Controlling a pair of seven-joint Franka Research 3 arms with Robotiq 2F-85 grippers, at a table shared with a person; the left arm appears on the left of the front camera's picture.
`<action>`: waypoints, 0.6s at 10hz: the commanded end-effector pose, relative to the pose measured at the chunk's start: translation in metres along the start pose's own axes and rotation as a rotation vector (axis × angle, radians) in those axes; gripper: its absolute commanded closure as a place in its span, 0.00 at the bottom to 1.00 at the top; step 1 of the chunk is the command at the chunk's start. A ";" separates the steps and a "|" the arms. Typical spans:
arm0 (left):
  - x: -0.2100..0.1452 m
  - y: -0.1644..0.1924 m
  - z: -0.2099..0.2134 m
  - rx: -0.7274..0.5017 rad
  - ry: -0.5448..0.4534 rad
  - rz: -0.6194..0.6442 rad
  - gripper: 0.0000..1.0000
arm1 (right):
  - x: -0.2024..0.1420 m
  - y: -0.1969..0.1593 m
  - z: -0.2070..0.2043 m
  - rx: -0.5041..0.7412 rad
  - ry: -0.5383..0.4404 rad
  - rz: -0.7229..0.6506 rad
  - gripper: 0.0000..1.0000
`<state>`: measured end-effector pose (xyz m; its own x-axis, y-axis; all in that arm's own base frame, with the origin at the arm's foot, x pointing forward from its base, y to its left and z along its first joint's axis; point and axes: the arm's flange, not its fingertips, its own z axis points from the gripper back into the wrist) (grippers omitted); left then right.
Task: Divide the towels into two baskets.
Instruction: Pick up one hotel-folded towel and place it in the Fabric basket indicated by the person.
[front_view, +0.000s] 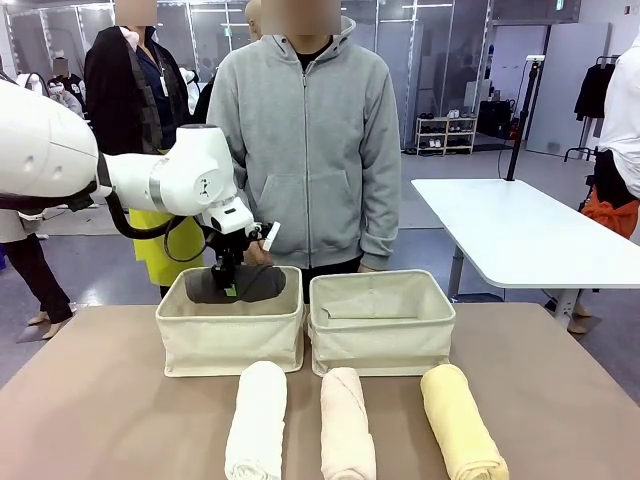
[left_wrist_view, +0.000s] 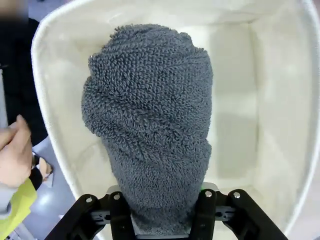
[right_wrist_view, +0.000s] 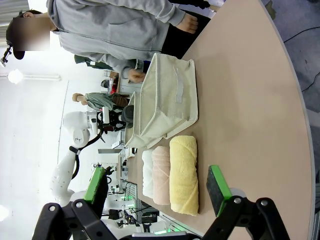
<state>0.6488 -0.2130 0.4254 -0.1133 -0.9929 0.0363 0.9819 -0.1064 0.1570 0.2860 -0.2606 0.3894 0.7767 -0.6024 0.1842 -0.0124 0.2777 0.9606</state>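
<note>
STEP: lower dark grey rolled terry towel (left_wrist_view: 150, 120) straight down into cream canvas basket (left_wrist_view: 270, 100) directly beneath left gripper (left_wrist_view: 162, 207); keep roll off soft walls; release only once seated | LEFT: pinching towel's near end, roll hanging ahead of fingers within basket rim | RIGHT: right gripper (right_wrist_view: 157, 182) spread wide, holding nothing

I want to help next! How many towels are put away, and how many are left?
None is let go yet. The left gripper is shut on the grey towel, holding it at the mouth of the left basket. The white towel, pink towel and yellow towel lie on the table, waiting. The right gripper is open.
</note>
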 end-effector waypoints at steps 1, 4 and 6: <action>0.004 0.013 -0.014 0.000 -0.008 0.024 0.58 | -0.001 0.003 0.001 0.009 -0.006 0.005 0.00; 0.006 0.014 -0.030 -0.019 0.046 0.017 0.26 | -0.001 0.003 0.001 0.009 -0.006 0.005 0.00; 0.005 0.012 -0.027 -0.019 0.028 0.026 0.00 | -0.001 0.003 0.001 0.009 -0.006 0.005 0.00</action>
<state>0.6629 -0.2233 0.3917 -0.1013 -0.9948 0.0122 0.9859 -0.0987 0.1352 0.2860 -0.2606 0.3894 0.7767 -0.6023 0.1842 -0.0125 0.2777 0.9606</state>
